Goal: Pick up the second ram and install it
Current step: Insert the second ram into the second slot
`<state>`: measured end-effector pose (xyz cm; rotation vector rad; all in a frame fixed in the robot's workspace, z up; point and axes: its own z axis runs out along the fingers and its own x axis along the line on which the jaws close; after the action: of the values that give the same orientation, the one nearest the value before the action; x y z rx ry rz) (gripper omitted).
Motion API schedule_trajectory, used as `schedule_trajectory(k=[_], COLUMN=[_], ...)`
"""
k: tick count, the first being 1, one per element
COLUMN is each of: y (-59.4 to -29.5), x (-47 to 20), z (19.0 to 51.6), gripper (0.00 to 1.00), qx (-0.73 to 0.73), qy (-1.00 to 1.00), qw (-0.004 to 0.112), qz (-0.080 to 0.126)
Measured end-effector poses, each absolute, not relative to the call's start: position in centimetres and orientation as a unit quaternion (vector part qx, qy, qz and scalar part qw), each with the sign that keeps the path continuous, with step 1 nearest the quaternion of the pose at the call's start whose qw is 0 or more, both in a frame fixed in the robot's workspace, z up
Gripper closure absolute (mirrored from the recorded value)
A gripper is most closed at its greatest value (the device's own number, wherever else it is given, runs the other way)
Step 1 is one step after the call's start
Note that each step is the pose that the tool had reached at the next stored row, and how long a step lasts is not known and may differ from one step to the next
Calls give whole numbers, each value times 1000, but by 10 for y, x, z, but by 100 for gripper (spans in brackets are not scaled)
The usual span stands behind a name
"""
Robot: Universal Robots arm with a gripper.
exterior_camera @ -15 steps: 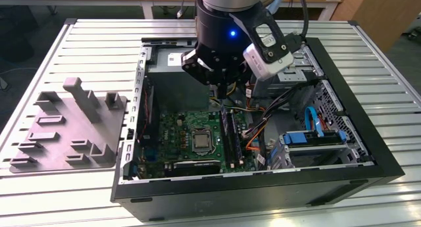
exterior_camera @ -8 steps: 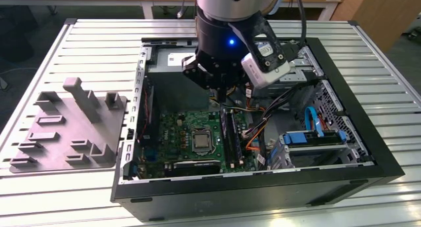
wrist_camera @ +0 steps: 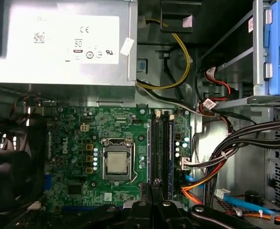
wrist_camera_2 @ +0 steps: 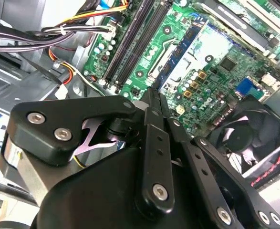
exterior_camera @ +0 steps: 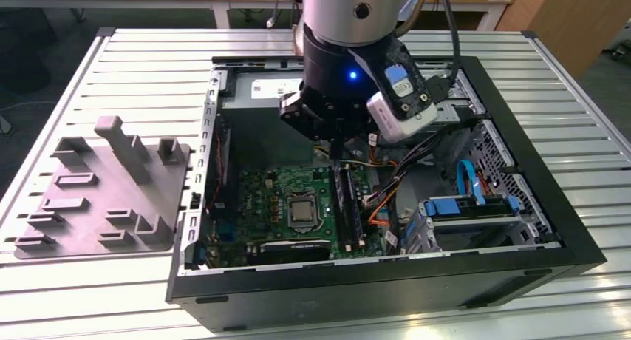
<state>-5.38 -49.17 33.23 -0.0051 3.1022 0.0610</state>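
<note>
The gripper (wrist_camera_2: 156,95) is down inside the open computer case (exterior_camera: 552,229). Its two black fingers (wrist_camera_2: 151,143) come together at the tips. They look closed, with the end of the second ram held between them. In the first wrist view the gripper (wrist_camera: 154,185) has its tips right at one end of the long black slot rails (wrist_camera: 170,143). In the exterior view the gripper (exterior_camera: 335,154) hangs under the big grey arm (exterior_camera: 355,15), just above the same rails.

The second ram (wrist_camera: 154,148) is a long, thin, dark stick. It hangs on its edge from the gripper tips, above the rails near the silver processor socket (wrist_camera: 117,162). The closed tips are at the end of this stick and hold it. A rail below it has a long dark strip in it, with a bit of blue along it.

The rails and the socket sit on a green board (wrist_camera: 73,143) that lies flat on the floor of the case. A big grey box with a white sticker (wrist_camera: 58,43) is past the far end of the rails. A black fan (wrist_camera_2: 254,129) sits near one edge of the board. Bunches of black, orange and yellow wires (wrist_camera: 235,143) run beside the rails, on the side away from the socket.

The case lies on a table made of pale metal slats (exterior_camera: 148,59). On the exterior view's left, well apart from the gripper, a grey tray with blocks and posts (exterior_camera: 99,199) sits on the table beside the case. Blue holders (exterior_camera: 468,207) sit inside the case on the exterior view's right.
</note>
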Motion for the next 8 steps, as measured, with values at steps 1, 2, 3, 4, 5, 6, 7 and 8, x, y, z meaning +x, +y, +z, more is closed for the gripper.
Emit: schedule_trajectory(k=[1,2,3,4,5,6,7,8], y=[-492,-492,-492,-492,-492,-492,-492,-492], x=[-52,-50,-48,-47,-46,-45,-44,-44], z=[331,330,328,327,325,323,321,319], gripper=[89,89,89,89,89,89,89,89], qx=[-2,-2,-2,-2,-3,-4,-6,-9], qy=[1000,1000,1000,1000,1000,1000,1000,1000], qw=[19,19,19,19,19,19,19,19], qz=[20,20,20,20,20,20,20,20])
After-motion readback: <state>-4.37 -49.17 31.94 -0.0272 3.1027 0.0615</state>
